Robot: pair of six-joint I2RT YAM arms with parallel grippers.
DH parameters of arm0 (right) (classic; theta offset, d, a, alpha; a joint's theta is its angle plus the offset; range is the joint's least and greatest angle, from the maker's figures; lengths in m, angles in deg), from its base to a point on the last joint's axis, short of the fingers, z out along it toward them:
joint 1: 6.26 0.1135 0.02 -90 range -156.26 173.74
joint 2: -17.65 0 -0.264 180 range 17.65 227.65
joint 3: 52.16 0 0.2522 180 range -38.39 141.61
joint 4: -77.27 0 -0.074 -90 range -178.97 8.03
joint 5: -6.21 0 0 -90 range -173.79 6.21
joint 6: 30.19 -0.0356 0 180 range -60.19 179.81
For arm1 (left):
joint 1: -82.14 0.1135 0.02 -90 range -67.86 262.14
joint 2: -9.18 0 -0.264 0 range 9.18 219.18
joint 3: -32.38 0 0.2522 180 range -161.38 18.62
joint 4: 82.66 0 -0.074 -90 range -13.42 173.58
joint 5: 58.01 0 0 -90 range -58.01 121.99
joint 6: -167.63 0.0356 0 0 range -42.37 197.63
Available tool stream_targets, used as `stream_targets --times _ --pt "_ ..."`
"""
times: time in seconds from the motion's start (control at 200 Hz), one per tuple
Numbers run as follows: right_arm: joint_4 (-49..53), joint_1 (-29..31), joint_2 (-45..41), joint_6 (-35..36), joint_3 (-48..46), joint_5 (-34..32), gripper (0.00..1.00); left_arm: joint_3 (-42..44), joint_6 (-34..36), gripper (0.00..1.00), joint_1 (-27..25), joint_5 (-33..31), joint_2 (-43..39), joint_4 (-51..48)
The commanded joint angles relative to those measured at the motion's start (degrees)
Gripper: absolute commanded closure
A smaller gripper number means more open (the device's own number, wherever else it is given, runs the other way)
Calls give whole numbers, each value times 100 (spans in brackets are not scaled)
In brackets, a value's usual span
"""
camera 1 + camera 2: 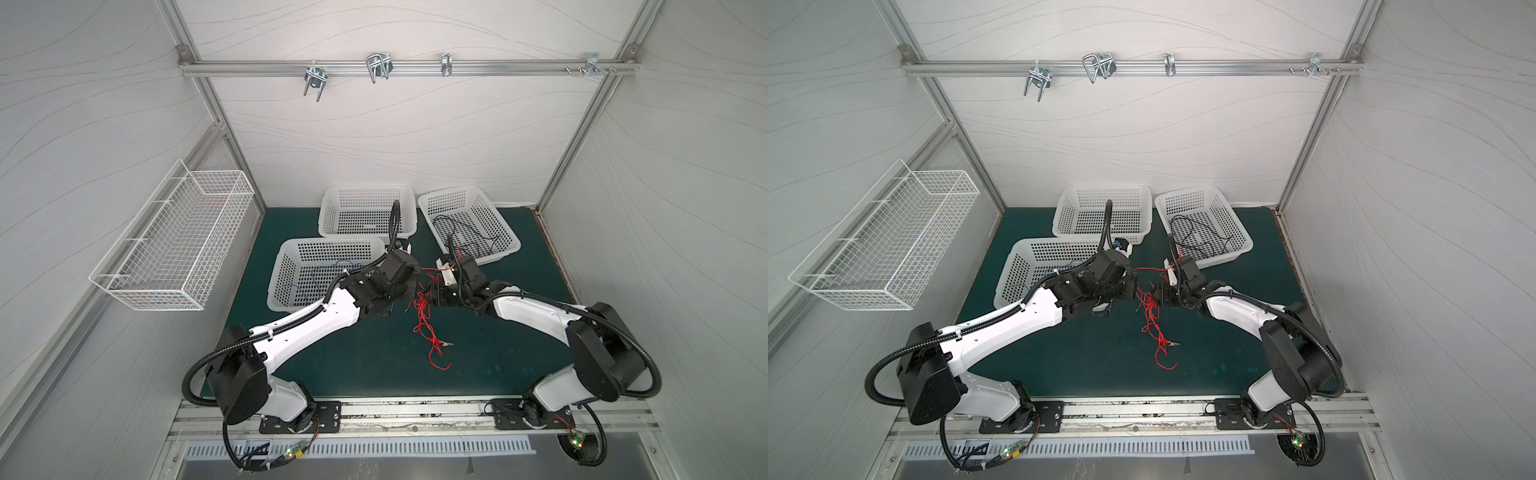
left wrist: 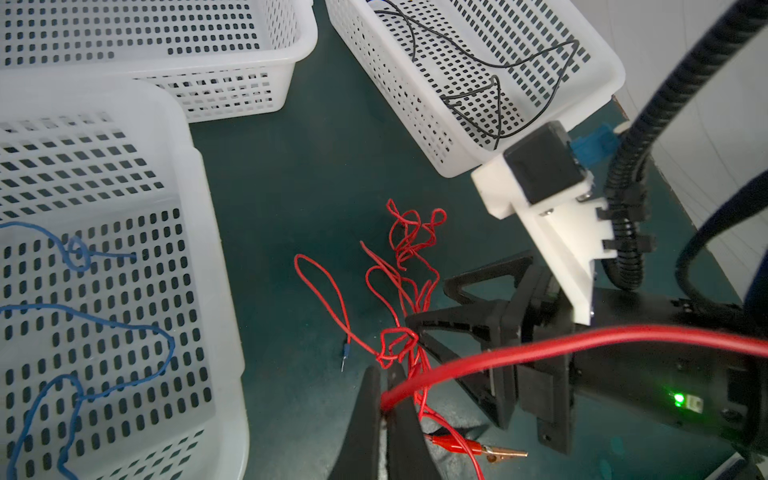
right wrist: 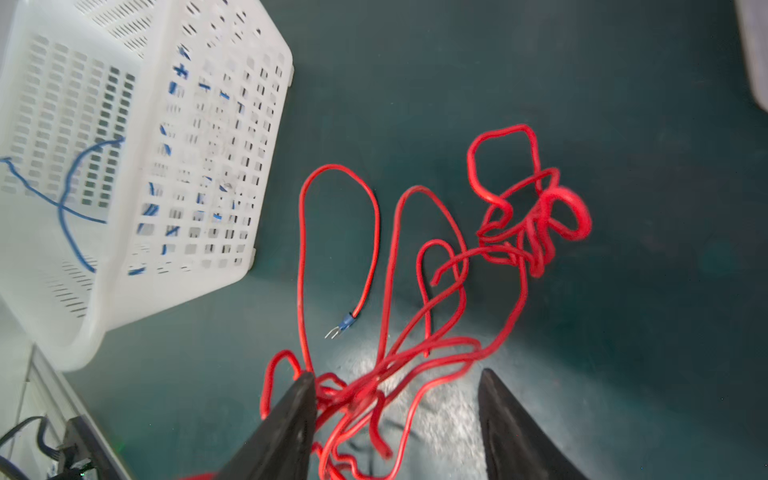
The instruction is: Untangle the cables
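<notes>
A tangle of red cables (image 1: pixel 423 309) (image 1: pixel 1148 309) hangs between my two grippers and trails onto the green mat (image 1: pixel 498 332). My left gripper (image 2: pixel 385 374) (image 1: pixel 415 287) is shut on one red strand (image 2: pixel 540 345), which runs off across the left wrist view. My right gripper (image 3: pixel 398 374) (image 1: pixel 434 294) is open, with several red loops (image 3: pixel 361 399) bunched against one finger (image 3: pixel 291 415). A red alligator clip (image 2: pixel 461 446) (image 1: pixel 444 343) lies on the mat. One red end carries a blue fork terminal (image 3: pixel 345 322) (image 2: pixel 345 350). A blue cable (image 2: pixel 124 328) and a black cable (image 2: pixel 498 70) lie in separate baskets.
Three white perforated baskets stand behind the grippers: front left (image 1: pixel 286 266) with the blue cable, back middle (image 1: pixel 365 195), back right (image 1: pixel 511 241) with the black cable. A white wire basket (image 1: pixel 174 245) hangs on the left wall. Metal hooks (image 1: pixel 378 66) hang on the back rail.
</notes>
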Motion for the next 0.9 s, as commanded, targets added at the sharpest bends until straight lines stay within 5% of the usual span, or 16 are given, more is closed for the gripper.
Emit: stream_targets --times 0.0,0.31,0.56,0.895 --pt "-73 67 404 -94 221 -168 44 -134 -97 100 -14 -144 62 -34" --pt "-8 91 871 -257 290 -346 100 -65 -92 100 -13 -457 -220 -257" --pt "399 -25 75 -1 -111 -904 100 -205 86 100 45 -1028 -400 -635" --pt "665 -902 -1248 321 -804 -1052 100 -641 435 100 471 -1349 -834 -1082"
